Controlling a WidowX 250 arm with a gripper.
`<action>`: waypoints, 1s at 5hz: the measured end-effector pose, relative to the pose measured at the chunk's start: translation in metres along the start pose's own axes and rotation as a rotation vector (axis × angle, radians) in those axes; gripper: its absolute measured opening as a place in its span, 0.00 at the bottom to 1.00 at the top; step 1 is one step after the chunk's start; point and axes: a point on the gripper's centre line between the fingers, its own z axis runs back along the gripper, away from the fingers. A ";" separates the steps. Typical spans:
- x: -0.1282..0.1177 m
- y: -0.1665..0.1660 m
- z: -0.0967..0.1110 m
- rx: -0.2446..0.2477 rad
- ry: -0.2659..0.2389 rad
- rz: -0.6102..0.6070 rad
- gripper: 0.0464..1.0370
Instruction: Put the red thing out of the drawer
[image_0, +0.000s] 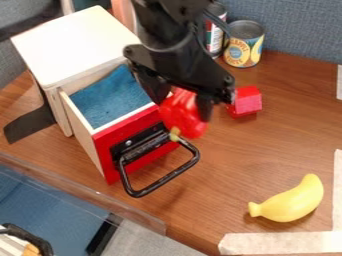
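Two-fingered, had the red thing (186, 123) (a pepper by its look, with a yellowish stem at the bottom) gripped between the fingers of the black gripper (182, 107). Overlapped, as seen from the camera, the right front corner of the drawer (105, 146), near an end of the black handle (163, 179); could not tell the height. Found the drawer pulled out from the white-topped cabinet (80, 42), near the left edge of the table (227, 165), with blue lining (110, 100) inside. Saw a red block (246, 102) just right of the gripper, a labelled can (244, 45) beside another can (215, 32) near the far edge, and a yellow banana (290, 201) near the tape (280, 243) at the near right corner.
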 end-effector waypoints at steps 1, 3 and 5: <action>0.011 -0.013 -0.024 -0.018 0.048 -0.022 0.77; 0.037 -0.031 -0.062 0.013 0.091 -0.063 0.77; 0.045 -0.053 -0.089 0.051 0.104 -0.138 0.77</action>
